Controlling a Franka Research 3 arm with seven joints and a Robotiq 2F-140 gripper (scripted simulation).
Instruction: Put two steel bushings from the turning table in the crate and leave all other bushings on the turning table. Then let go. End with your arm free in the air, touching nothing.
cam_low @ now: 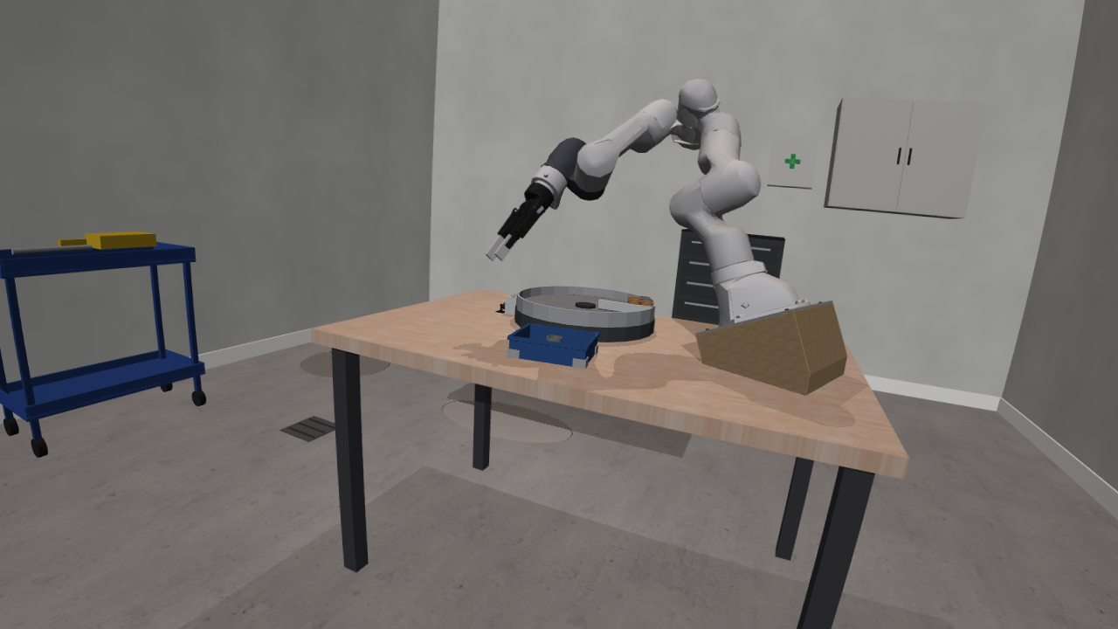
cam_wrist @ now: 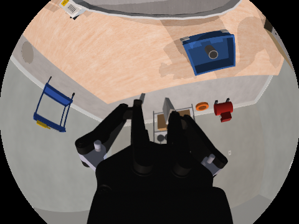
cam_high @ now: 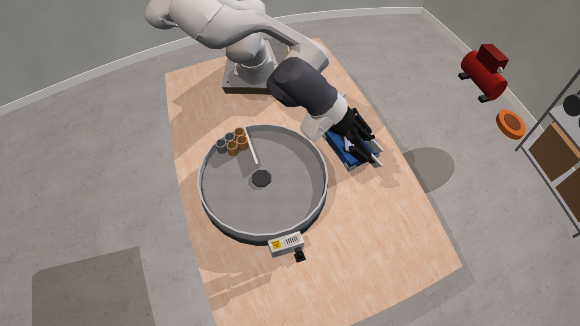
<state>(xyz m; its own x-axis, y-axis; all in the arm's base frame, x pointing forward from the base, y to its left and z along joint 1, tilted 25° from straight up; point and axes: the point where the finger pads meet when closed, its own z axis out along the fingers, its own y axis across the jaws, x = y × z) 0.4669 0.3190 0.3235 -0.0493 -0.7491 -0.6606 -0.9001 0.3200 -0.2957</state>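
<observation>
The round grey turning table (cam_high: pixel 263 182) holds a cluster of bushings at its back left by a white divider: two steel ones (cam_high: pixel 224 142) and three brass ones (cam_high: pixel 237 141). The blue crate (cam_wrist: pixel 210 52) stands on the table right of the turning table, with one steel bushing (cam_wrist: pixel 212 53) upright inside; the crate also shows in the side view (cam_low: pixel 553 344). My gripper (cam_low: pixel 497 252) hangs tilted high above the crate and covers much of it in the overhead view (cam_high: pixel 367 155). Its fingers stand a little apart with nothing between them.
A control box (cam_high: pixel 285 244) sits at the turning table's front rim. A brown, slanted mount holds the arm's base. On the floor are a blue cart (cam_low: pixel 93 313), a red compressor (cam_high: pixel 484 73) and a shelf (cam_high: pixel 555 150).
</observation>
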